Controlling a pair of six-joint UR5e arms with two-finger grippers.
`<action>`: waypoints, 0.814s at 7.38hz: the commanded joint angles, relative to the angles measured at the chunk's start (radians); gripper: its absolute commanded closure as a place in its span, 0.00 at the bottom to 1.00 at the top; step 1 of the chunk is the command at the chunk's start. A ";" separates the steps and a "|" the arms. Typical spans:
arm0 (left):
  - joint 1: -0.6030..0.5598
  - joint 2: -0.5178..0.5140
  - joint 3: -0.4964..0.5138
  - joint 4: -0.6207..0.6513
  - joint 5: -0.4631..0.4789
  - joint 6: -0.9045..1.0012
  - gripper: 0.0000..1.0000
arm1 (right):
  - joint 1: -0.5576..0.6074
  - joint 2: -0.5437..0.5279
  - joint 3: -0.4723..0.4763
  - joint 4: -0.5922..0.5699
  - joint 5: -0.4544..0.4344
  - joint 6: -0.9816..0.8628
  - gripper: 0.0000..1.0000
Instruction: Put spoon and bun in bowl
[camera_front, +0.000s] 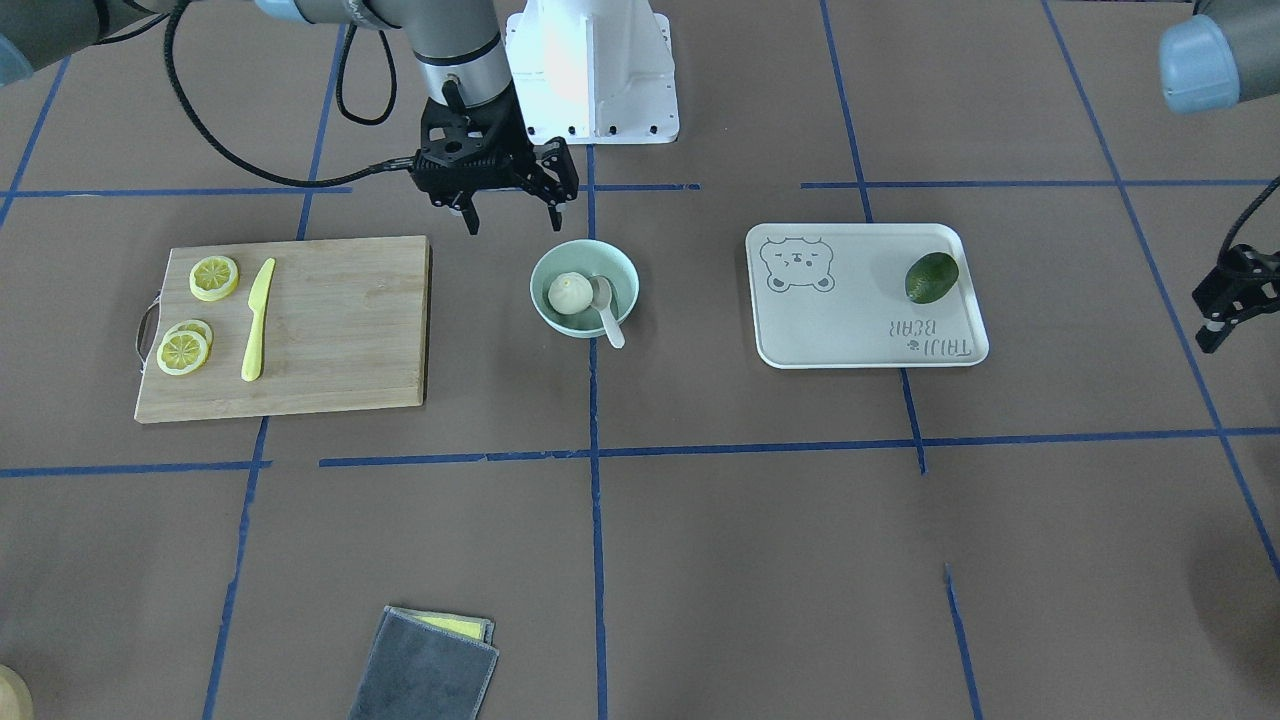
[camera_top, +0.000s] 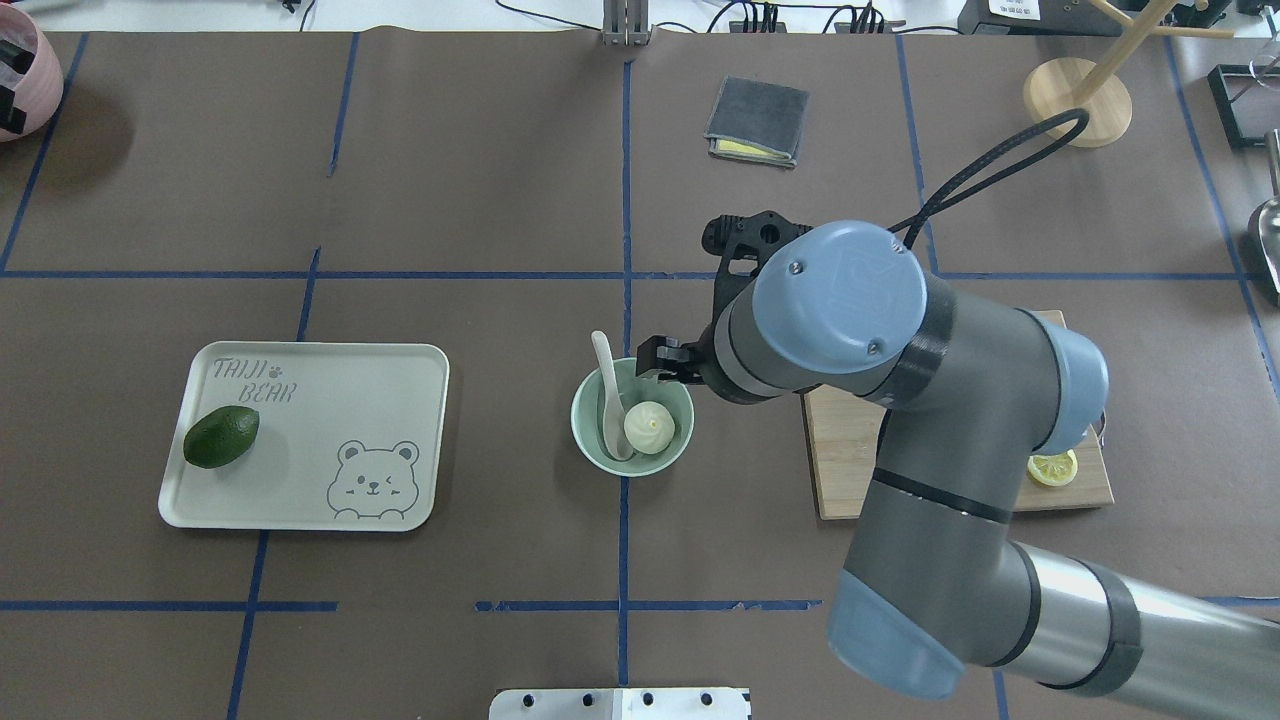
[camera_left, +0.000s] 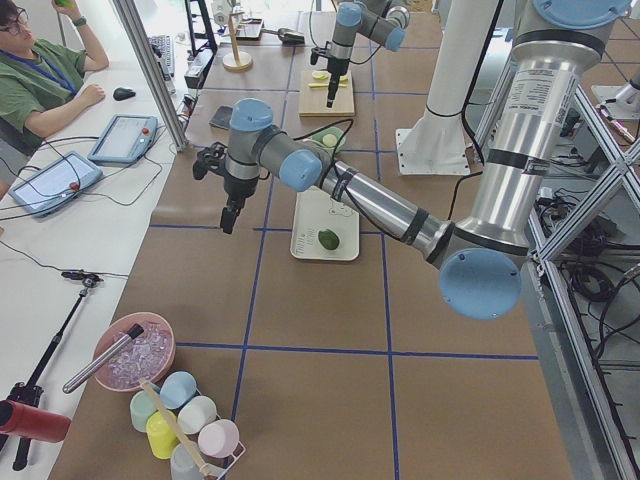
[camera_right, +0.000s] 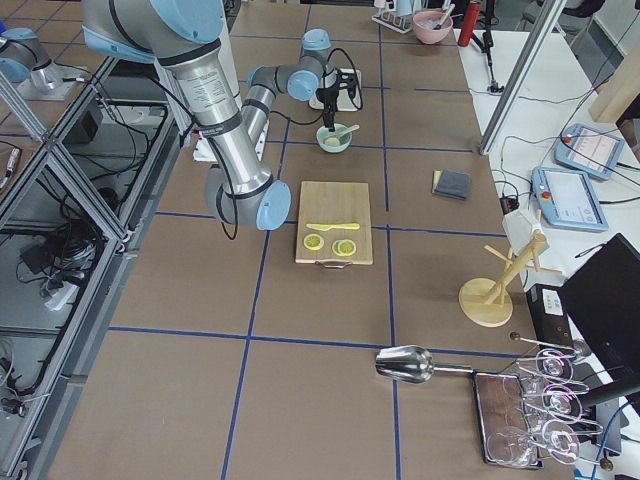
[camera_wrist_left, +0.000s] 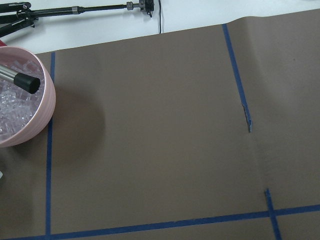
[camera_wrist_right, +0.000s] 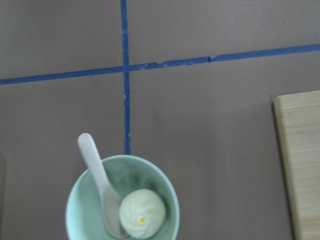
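- Spoon (camera_front: 610, 318) rests in the bowl (camera_front: 590, 258), which stands in the middle of the front-facing view on a blue tape line. The scoop is down inside, and the handle leans over the rim toward the lower right, with its end sticking out past the rim.
- The bun (camera_front: 570, 294) sits on the bottom of the same bowl, in its left half in that view, just beside the scoop. In the right wrist view the two seem to touch.
- The right gripper (camera_front: 512, 218) hangs above the table at the upper left of the bowl, apart from it and near the robot's white base (camera_front: 590, 70). Its two fingers are spread wide and nothing is between them.
- The left gripper (camera_front: 1222, 305) is at the right edge of the front-facing view, partly cut by the frame. Its fingers are wide apart.
- The left wrist view shows brown table cover, blue tape and a pink tub of ice (camera_wrist_left: 42, 117) at the left edge.
- A wooden cutting board (camera_front: 340, 330) lies at the left of the bowl, with lemon slices (camera_front: 214, 277) and a yellow knife (camera_front: 258, 320) on it.
- A pale tray (camera_front: 850, 335) lies at the right of the bowl, with a dark green fruit (camera_front: 931, 277) in its upper right corner.
- A grey cloth (camera_front: 425, 665) lies at the bottom edge.
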 joint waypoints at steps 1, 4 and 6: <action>-0.087 0.080 0.049 0.008 -0.022 0.207 0.00 | 0.205 -0.114 0.038 -0.031 0.166 -0.252 0.00; -0.201 0.153 0.125 0.111 -0.111 0.451 0.00 | 0.536 -0.315 0.001 -0.028 0.396 -0.710 0.00; -0.219 0.215 0.176 0.129 -0.206 0.470 0.00 | 0.745 -0.381 -0.117 -0.028 0.554 -0.994 0.00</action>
